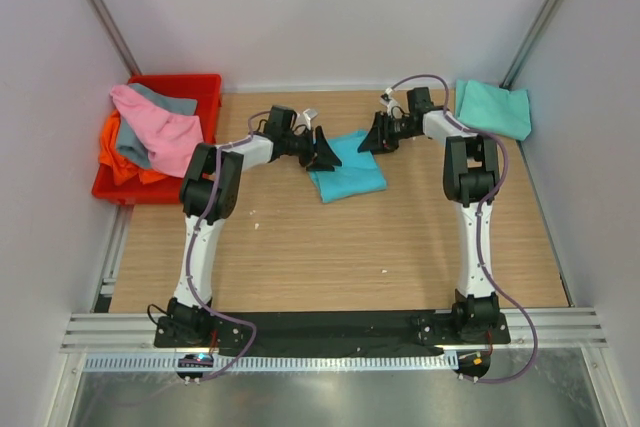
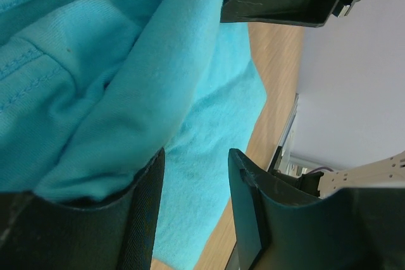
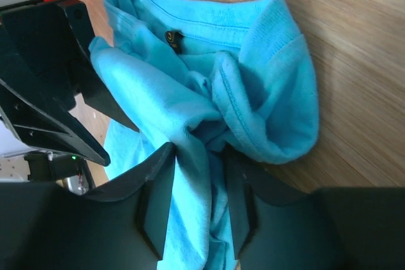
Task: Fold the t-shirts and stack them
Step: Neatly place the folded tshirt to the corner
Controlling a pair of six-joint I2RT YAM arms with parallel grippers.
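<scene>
T-shirt [image 1: 350,173] of bright turquoise, crumpled, collar in folds, black neck label [image 3: 172,38].

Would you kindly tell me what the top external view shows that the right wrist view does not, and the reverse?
Only the top external view: the pink shirt, grey shirt and orange shirt piled at the far left, and the mint-teal shirt at the far right. Only the right wrist view: the black neck label inside the collar, and the right end effector pinching bunched cloth. Both: the turquoise t-shirt on the wooden table, with the left end effector at it.
</scene>
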